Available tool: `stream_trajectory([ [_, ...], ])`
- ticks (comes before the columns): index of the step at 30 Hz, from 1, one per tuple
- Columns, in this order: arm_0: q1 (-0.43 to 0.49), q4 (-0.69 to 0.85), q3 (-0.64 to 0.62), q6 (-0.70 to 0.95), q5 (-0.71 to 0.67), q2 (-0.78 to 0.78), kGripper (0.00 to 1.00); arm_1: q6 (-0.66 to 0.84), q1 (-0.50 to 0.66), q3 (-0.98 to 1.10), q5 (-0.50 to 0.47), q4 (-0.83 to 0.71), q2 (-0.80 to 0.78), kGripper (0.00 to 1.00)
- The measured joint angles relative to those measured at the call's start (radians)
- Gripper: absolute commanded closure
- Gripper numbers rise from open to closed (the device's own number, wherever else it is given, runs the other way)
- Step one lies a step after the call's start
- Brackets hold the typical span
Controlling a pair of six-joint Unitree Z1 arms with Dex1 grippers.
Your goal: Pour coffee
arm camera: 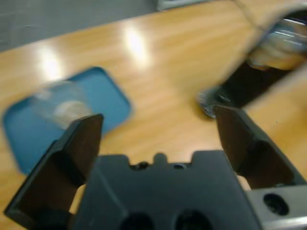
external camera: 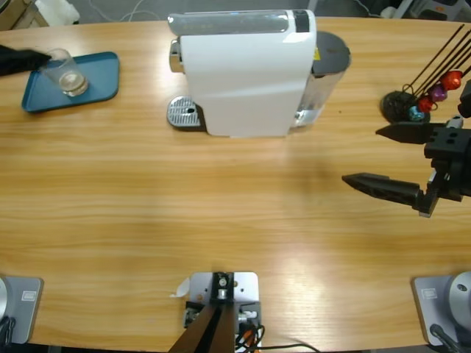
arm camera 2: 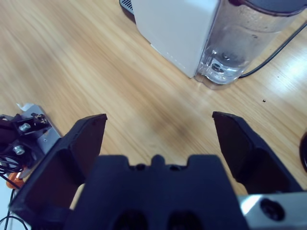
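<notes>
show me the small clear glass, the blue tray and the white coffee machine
small clear glass (external camera: 65,72), high view, on its side wall above the pale coffee layer
blue tray (external camera: 103,73), high view, on its bare surface right of the glass
white coffee machine (external camera: 246,81), high view, on its white top

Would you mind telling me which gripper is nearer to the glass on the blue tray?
The left. The left gripper is moving, open, well above the table, nearer to the glass on the blue tray; the right gripper hangs open far across the table, past the coffee machine.
</notes>
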Motion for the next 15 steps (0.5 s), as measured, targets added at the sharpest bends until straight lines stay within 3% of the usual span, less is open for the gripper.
stream_trajectory([
  [7, -0.223, 0.329, 0.032, -0.018, -0.084, -0.248, 0.018, 0.0, 0.001, 0.003, -0.002, -0.007, -0.006, 0.0],
  [11, -0.356, 0.372, 0.079, -0.018, -0.084, -0.315, 0.017, 0.0, 0.001, 0.004, -0.002, -0.01, -0.007, 0.0],
  [15, -0.376, 0.374, 0.096, -0.018, -0.074, -0.332, 0.018, 0.0, 0.001, 0.004, -0.002, -0.011, -0.016, 0.0],
])
